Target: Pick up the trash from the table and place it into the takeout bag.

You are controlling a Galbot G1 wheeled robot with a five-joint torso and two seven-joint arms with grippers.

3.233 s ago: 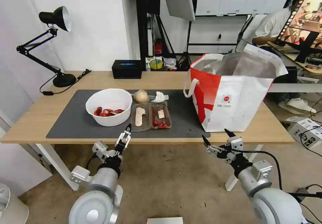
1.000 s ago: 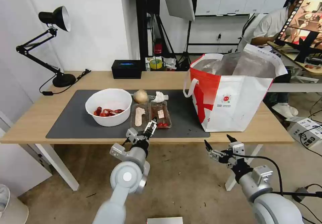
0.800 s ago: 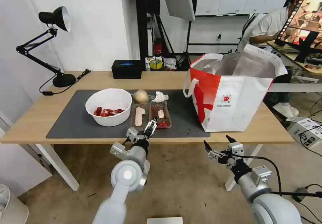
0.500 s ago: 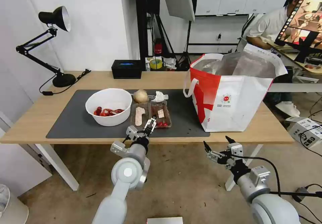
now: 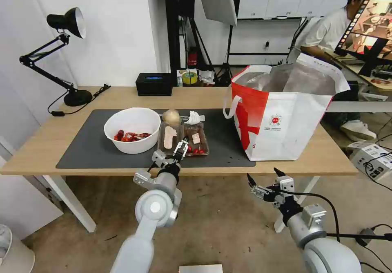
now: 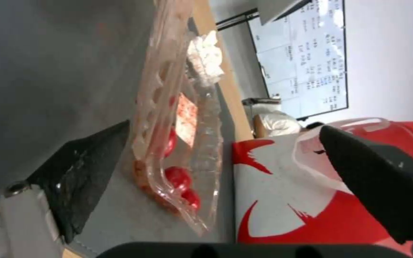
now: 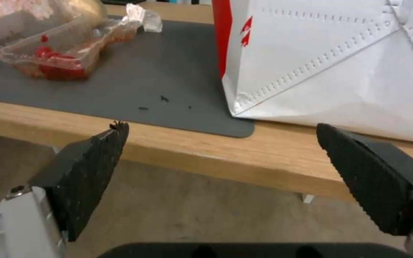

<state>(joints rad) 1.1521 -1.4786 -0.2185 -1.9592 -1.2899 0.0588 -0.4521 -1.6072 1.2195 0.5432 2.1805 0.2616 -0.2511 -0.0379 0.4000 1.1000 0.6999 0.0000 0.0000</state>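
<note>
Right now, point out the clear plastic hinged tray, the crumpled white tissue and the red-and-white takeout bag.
clear plastic hinged tray (image 5: 195, 139): head view, right half.
crumpled white tissue (image 5: 195, 117): head view, centre.
red-and-white takeout bag (image 5: 286, 121): head view, white front.

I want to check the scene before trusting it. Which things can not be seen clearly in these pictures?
- Inside of the takeout bag: head view, its tall walls hide the bottom.
- Near end of the clear tray: head view, the left claw covers it.
- Clear tray: right wrist view, cut by the edge.
- Bag logo text: head view, too small.

Wood table w/ grey mat, takeout bag, desk lamp, tissue box.
</note>
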